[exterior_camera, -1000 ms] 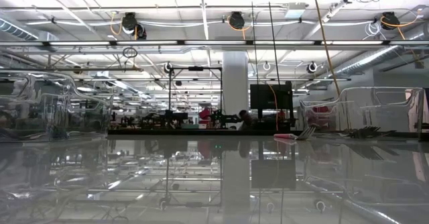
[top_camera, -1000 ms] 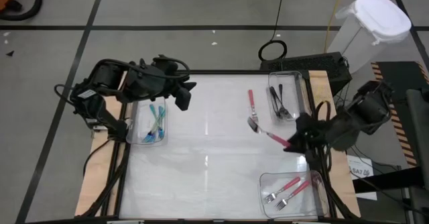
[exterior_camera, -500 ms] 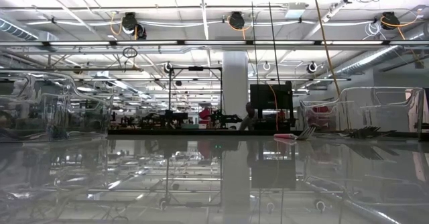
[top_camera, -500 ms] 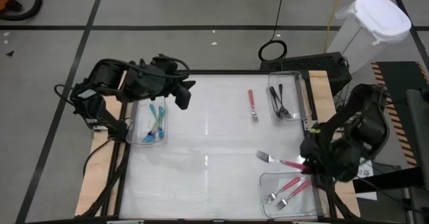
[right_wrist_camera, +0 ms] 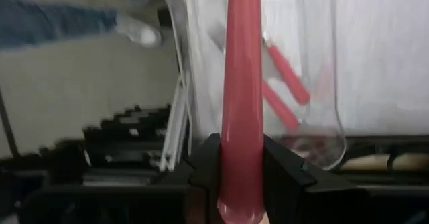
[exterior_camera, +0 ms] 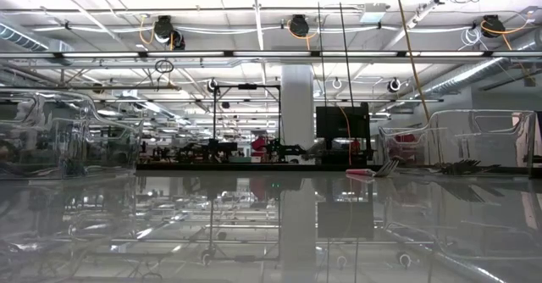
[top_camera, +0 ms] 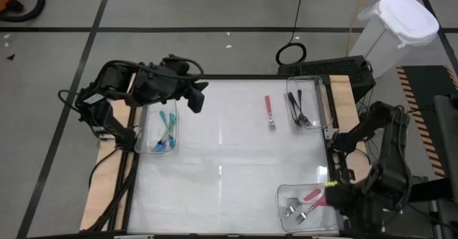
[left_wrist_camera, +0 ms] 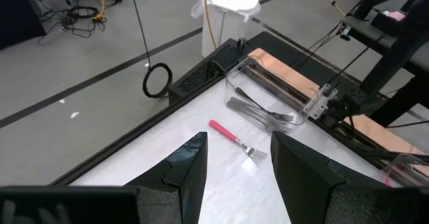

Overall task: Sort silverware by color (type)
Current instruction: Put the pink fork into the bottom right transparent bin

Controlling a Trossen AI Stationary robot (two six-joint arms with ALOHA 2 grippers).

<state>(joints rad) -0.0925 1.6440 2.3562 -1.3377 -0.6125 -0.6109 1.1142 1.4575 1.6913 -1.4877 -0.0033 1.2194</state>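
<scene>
My right gripper hangs over the clear near-right bin, shut on a pink-handled fork. Two more pink forks lie inside that bin. One pink fork lies flat on the table's far middle-right. Black forks lie in the far-right bin, and teal forks lie in the left bin. My left gripper waits open above the table's far left, next to the teal bin. My right gripper pinches the pink fork's handle near its free end between its two fingers. The fingers point steeply down and lie across the handle. The fork is lifted clear, nearly level, over the near-right bin.
A white lidded trash can stands beyond the table's far right corner. A black cable coil lies on the floor behind the far edge. The white table top between the bins is bare apart from the one pink fork.
My right gripper has swung from the table's middle right toward the near right corner and tipped steeply downward. It carries the pink fork with it to a place over the near-right bin. The fork still lies nearly level.
</scene>
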